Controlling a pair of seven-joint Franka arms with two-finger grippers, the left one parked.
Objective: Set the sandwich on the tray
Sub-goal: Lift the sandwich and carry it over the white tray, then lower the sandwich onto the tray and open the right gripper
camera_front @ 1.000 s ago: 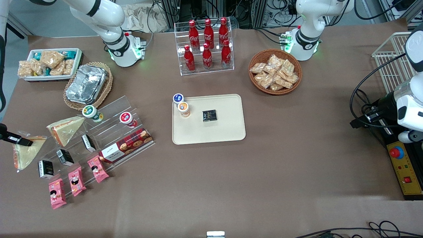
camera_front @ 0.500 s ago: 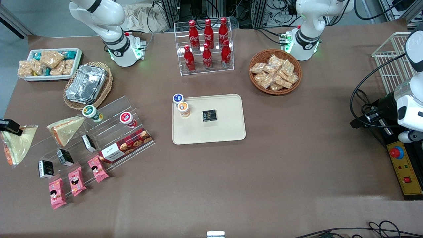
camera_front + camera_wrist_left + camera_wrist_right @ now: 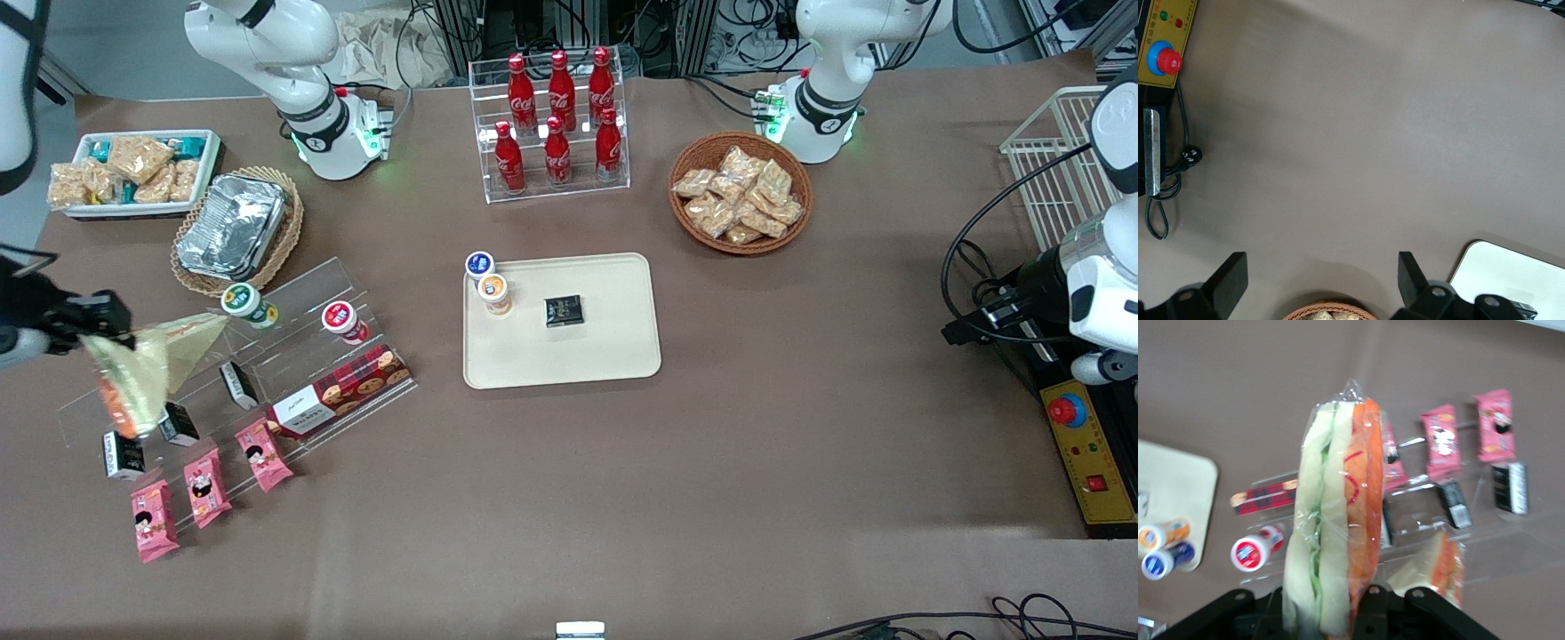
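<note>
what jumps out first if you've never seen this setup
The gripper, toward the working arm's end of the table, holds the wrapped sandwich in the air over the clear acrylic display steps, in front of a second wedge sandwich. Mid-table lies the cream tray, already carrying two small cups and a dark packet. Red cola bottles stand in a rack farther from the front camera.

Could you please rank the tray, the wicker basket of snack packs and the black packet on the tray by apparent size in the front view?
1. tray
2. wicker basket
3. black packet

The end effector holds the sandwich.
</note>
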